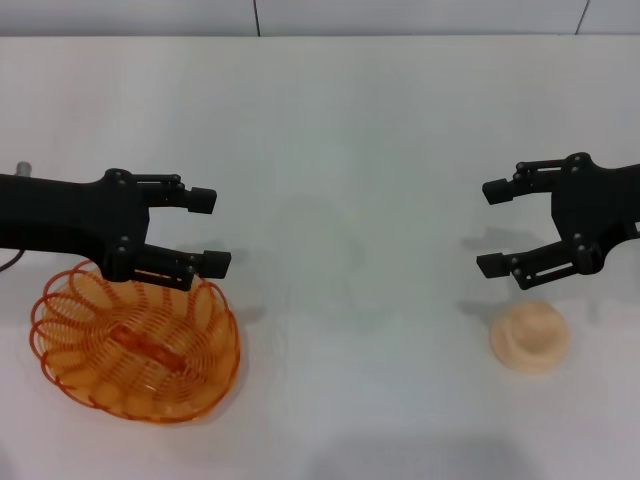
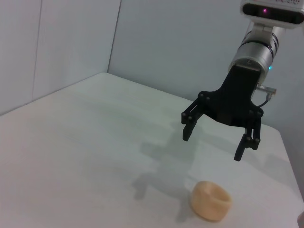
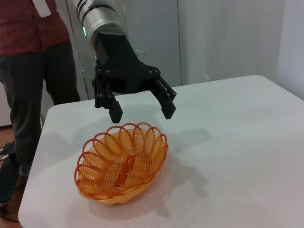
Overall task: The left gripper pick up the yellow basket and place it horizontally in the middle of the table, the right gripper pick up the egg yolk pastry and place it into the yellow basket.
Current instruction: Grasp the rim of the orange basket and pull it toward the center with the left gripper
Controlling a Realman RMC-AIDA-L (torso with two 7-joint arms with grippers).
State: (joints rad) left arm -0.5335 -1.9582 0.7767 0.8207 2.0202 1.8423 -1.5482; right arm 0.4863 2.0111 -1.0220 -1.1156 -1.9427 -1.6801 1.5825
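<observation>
The yellow basket [image 1: 137,350] is an orange-amber wire oval sitting on the white table [image 1: 330,150] at the near left; it also shows in the right wrist view [image 3: 121,164]. My left gripper [image 1: 208,232] is open and empty, hovering above the basket's far rim; the right wrist view shows it [image 3: 141,107] over the basket. The egg yolk pastry [image 1: 529,337] sits on the table at the near right, and it shows in the left wrist view [image 2: 211,200]. My right gripper [image 1: 493,228] is open and empty, just above and behind the pastry; the left wrist view shows it [image 2: 213,140] too.
A person in a red shirt [image 3: 33,57] stands beyond the table's left end. The table's far edge meets a grey wall [image 1: 400,15].
</observation>
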